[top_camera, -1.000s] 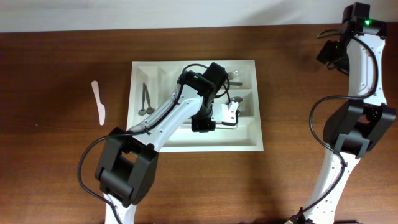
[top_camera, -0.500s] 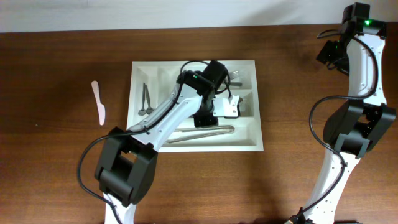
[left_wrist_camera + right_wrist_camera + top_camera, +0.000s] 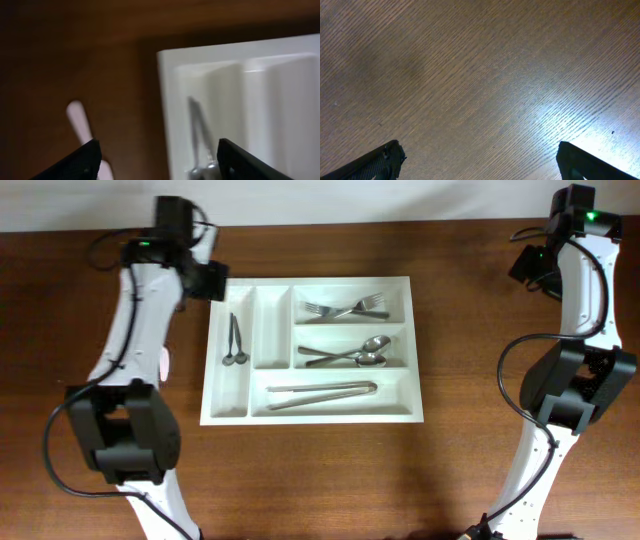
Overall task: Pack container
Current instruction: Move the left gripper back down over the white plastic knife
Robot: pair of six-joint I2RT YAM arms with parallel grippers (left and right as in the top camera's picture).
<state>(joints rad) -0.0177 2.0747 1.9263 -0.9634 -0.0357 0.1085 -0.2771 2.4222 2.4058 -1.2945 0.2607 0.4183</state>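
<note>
Over the far left side of the table [image 3: 330,480], just off the far left corner of the container [image 3: 320,282], the left gripper [image 3: 159,162] hangs spread and empty. The right gripper [image 3: 480,161], equally spread, holds nothing near the far right corner. The container lies mid-table, holding forks [image 3: 345,308], spoons [image 3: 348,358] and tongs [image 3: 322,392].

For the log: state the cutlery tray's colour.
White; the rectangular plastic cutlery tray shows best in the overhead view.

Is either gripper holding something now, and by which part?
Nothing is held: the left gripper and the right gripper both stand open and empty.
</note>
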